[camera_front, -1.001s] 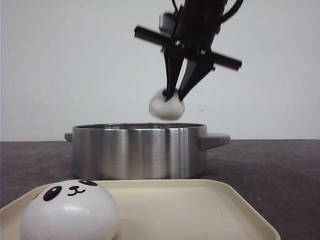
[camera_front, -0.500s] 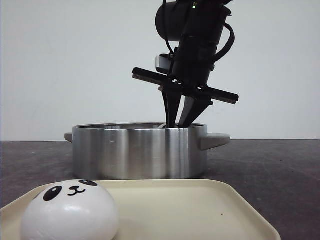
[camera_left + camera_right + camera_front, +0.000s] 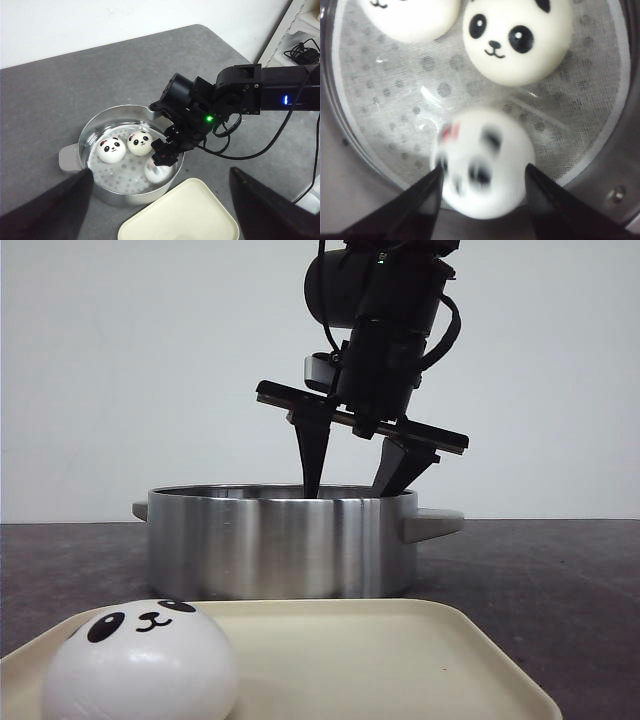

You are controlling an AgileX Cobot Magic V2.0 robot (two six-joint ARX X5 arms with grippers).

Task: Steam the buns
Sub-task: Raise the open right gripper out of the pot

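Three white panda-faced buns are sitting on the steamer pot's (image 3: 95, 131) perforated liner: two (image 3: 111, 150) (image 3: 140, 143) face-up side by side, one (image 3: 481, 163) blurred near the rim. A fourth (image 3: 139, 660) is resting at the tray's (image 3: 400, 660) front-left corner.

A round, brushed steel pot (image 3: 280, 543) with short side handles is seen directly beneath the open right gripper (image 3: 352, 480), whose fingertips are dipped just inside its rim. The pot's floor is covered by a perforated steamer plate (image 3: 410, 100) overlaid with fine white mesh. A cream plastic tray (image 3: 400, 660) is set just in front of the pot, nearer the camera. Both are placed on a dark grey tabletop (image 3: 60, 100), backed by a plain white wall (image 3: 120, 360).
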